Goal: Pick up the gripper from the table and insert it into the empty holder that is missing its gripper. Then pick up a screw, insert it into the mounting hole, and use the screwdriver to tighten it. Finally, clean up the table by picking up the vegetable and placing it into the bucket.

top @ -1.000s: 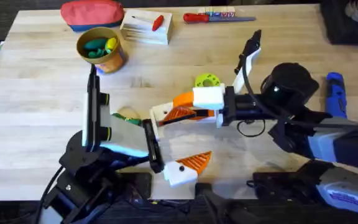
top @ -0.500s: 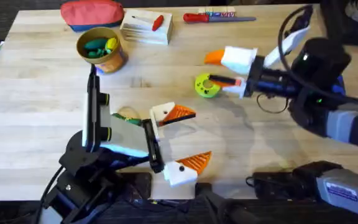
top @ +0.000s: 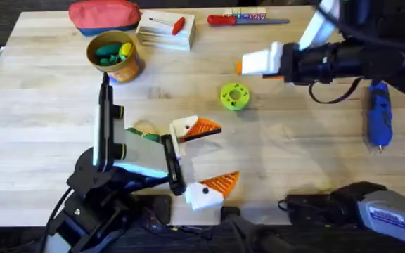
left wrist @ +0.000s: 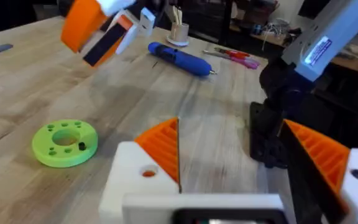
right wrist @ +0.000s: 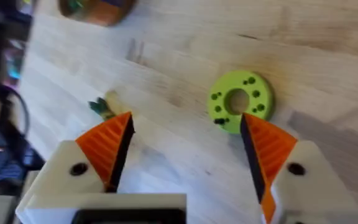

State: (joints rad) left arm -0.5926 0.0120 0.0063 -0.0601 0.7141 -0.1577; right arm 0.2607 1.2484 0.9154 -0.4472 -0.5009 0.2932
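My left gripper (top: 228, 151) is held open above the table (top: 48, 105). The orange ribbed gripper wedge (top: 204, 128) sits in the white holder (top: 183, 127) of its far finger. The near finger (top: 213, 186) bears a like wedge. My right gripper (top: 248, 65) hangs high at the back right, open and empty (right wrist: 185, 124). The green vegetable (top: 140, 132) lies beside the left wrist, partly hidden. The blue screwdriver (top: 380, 116) lies at the right. The yellow bucket (top: 126, 67) stands at the back left with toys inside. A small dark screw (left wrist: 80, 146) lies on the green ring disc (top: 234, 96).
A red pouch (top: 104, 15), a white box (top: 164, 31) and a red-handled screwdriver (top: 241, 20) line the far edge. The right arm's base (top: 371, 211) takes up the near right corner. Bare wood lies between the disc and the blue screwdriver.
My right gripper has left the left gripper's far finger, swinging to the back right. The orange wedge stays in the holder. The blue screwdriver is uncovered.
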